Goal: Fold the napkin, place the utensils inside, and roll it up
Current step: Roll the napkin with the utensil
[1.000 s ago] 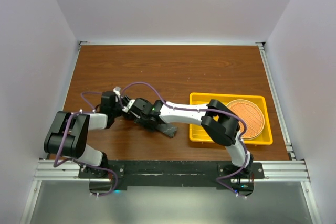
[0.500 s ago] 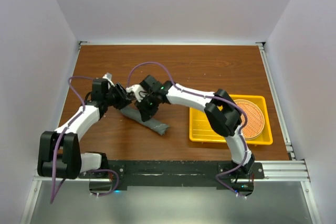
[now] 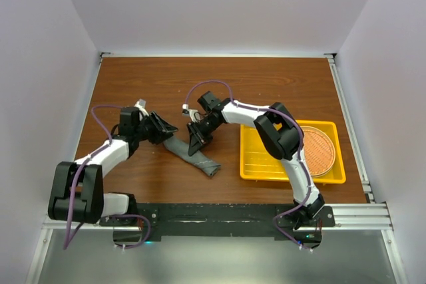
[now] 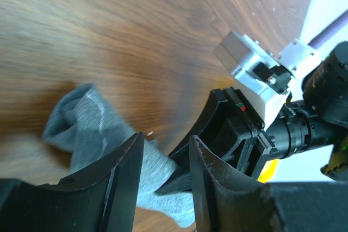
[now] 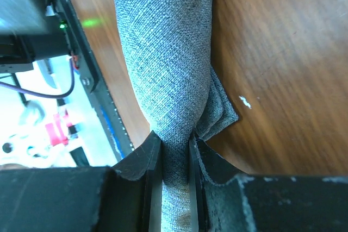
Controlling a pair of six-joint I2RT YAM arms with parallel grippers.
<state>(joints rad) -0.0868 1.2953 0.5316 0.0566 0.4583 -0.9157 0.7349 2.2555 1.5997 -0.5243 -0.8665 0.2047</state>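
The napkin (image 3: 208, 163) is a grey rolled bundle lying slantwise on the wooden table (image 3: 219, 84), left of the yellow tray. My right gripper (image 3: 197, 145) is shut on the roll about midway along it. In the right wrist view the grey cloth (image 5: 163, 47) is pinched between the jaws of that gripper (image 5: 175, 146). My left gripper (image 3: 170, 128) stands open just off the roll's upper-left end. In its own view the cloth (image 4: 89, 118) lies beyond the left gripper (image 4: 166, 140) and nothing is held. The utensils are out of view.
A yellow tray (image 3: 293, 177) sits at the right front of the table, with a round woven orange-brown mat (image 3: 314, 151) in its right half. The right arm's black gripper body (image 4: 234, 129) is close in front of the left fingers.
The right gripper has closed on the napkin roll and has turned in place. The left gripper has let go, opened and risen a little.
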